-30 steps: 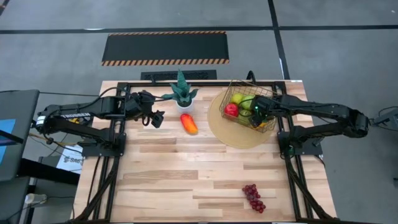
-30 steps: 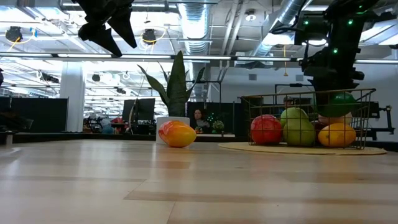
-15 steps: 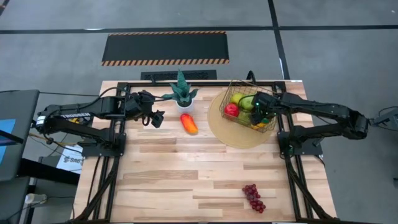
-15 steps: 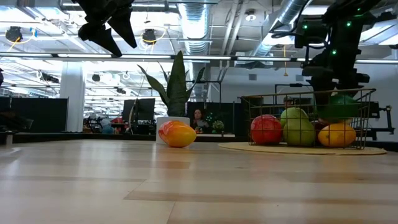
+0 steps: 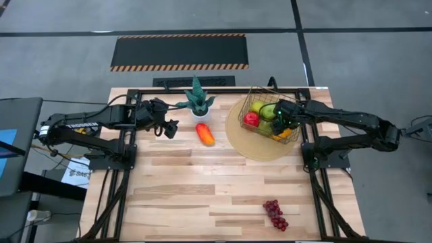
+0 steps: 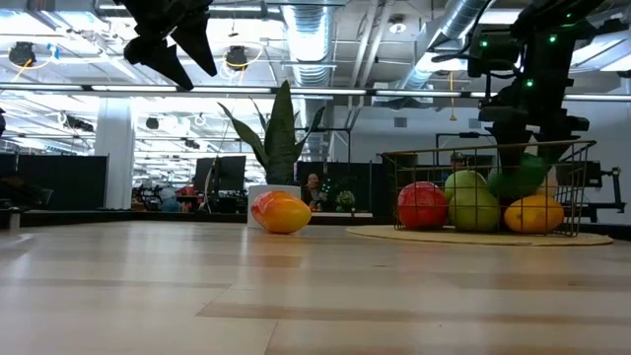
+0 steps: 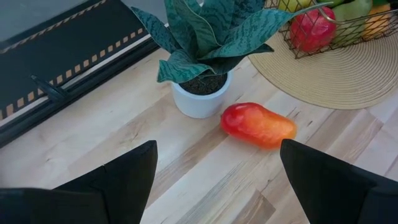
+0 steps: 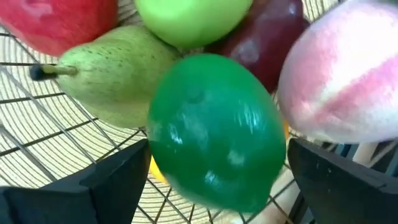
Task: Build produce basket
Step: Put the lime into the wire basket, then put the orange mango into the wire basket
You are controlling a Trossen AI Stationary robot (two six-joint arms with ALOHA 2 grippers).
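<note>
**Green fruit dropped into the basket**

Since a second ago the right gripper had spread its fingers wide and let go of the green fruit. The fruit now sat lower in the basket, on top of the pear and beside the peach. The gripper hung just above it, holding nothing.

The mango lay on the desk between the plant and the mat. The left gripper hung just beside it, fingers apart and empty, and was the nearer one. The mango's long side ran from the plant toward the front of the desk. The grapes lay far off near the front edge.
</note>
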